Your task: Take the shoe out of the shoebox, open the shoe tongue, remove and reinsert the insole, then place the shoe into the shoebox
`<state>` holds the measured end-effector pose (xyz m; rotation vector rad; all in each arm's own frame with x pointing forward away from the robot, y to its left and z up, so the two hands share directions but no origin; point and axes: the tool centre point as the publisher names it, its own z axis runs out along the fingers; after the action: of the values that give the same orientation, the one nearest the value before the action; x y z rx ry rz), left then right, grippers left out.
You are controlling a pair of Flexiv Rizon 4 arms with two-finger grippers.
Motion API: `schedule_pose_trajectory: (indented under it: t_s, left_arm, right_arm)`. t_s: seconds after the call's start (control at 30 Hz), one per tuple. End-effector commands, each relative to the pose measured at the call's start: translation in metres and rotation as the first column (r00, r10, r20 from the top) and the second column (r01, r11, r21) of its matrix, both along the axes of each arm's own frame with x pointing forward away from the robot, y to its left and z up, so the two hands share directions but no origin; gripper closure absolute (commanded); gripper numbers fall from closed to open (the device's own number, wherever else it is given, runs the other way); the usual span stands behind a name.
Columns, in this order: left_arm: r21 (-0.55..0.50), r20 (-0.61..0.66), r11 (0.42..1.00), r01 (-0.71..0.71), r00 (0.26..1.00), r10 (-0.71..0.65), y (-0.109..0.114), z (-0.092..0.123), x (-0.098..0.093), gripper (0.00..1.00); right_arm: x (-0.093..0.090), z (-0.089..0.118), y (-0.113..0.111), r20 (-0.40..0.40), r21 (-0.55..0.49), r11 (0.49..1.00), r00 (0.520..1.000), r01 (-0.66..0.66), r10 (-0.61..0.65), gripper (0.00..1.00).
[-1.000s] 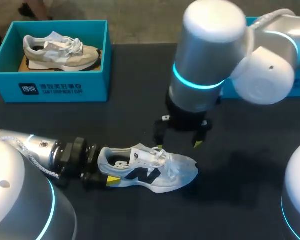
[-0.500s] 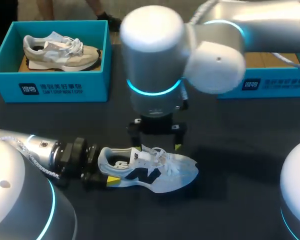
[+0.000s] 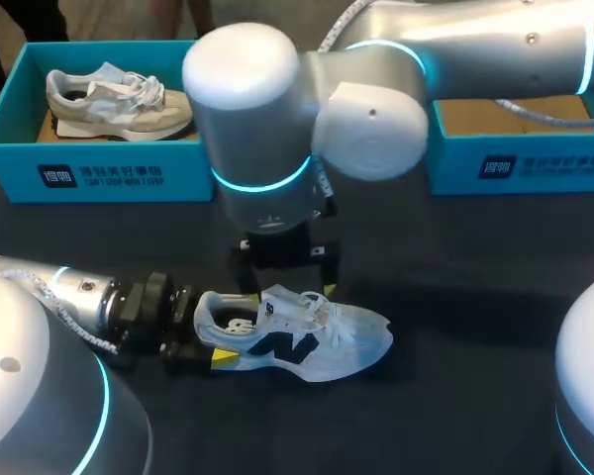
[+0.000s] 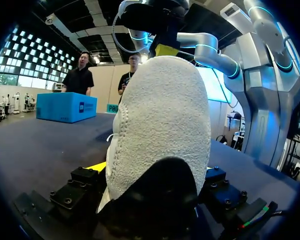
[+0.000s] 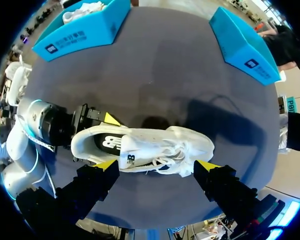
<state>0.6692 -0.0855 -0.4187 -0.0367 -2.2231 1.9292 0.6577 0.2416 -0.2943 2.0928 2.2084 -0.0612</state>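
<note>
Dark table top (image 3: 475, 396) carries the white mesh sneaker with a dark side logo (image 3: 307, 336) at near centre, its heel clamped between the fingers of the left gripper (image 3: 210, 341), while the right gripper (image 5: 157, 165) hangs above the laces with both fingers spread wide apart.

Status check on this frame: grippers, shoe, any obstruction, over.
Left gripper shut on white shoe heel, shoe flat on table. Right gripper open, over the laces. Nothing blocking the tongue.
</note>
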Motion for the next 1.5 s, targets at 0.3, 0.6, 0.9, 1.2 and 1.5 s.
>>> schedule_pose_trajectory:
  t_s: [0.3,0.6,0.9,1.2,1.5]
  left_arm:
    - [0.001,0.0,1.0,-0.003,1.0,0.003,-0.002,-0.002,0.0,1.0]
    - [0.001,0.0,1.0,-0.003,1.0,0.003,-0.002,-0.002,0.0,1.0]
    - [0.001,0.0,1.0,-0.003,1.0,0.003,-0.002,-0.002,0.0,1.0]
    - [0.001,0.0,1.0,-0.003,1.0,0.003,-0.002,-0.002,0.0,1.0]
    - [0.001,0.0,1.0,-0.003,1.0,0.003,-0.002,-0.002,0.0,1.0]
  right_arm:
    - [-0.025,-0.014,0.044,0.177,-0.353,0.878,0.945,0.322,-0.276,0.0]
    - [-0.02,-0.026,0.031,0.26,-0.383,0.787,0.874,0.483,-0.41,0.0]
    - [-0.006,-0.033,0.02,0.26,-0.36,0.775,0.853,0.52,-0.452,0.0]
    - [-0.002,-0.04,0.001,0.236,-0.329,0.762,0.83,0.558,-0.506,0.0]
    - [-0.008,-0.035,-0.014,0.209,-0.282,0.774,0.824,0.567,-0.527,0.18]
